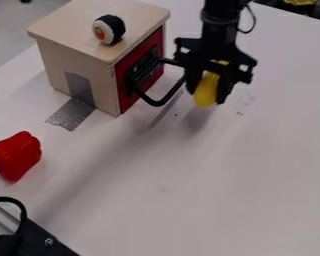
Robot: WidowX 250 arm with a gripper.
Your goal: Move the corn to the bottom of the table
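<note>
Claw (207,95): closed to the width of the corn (205,89), gripping it above the counter (189,200), beside the handle (164,102). Move clear of the handle first — then carry level to the bottom. Lower fully before releasing — could roll.

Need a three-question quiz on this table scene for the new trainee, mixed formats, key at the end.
1. What sits on top of the wooden box?
A) a cup
B) a sushi roll
C) a spoon

2. True or false: the corn is held in the black gripper.

3. Fill in the colour: the panel of the box with the black handle is ____.

Key: 1. B; 2. True; 3. red
</note>
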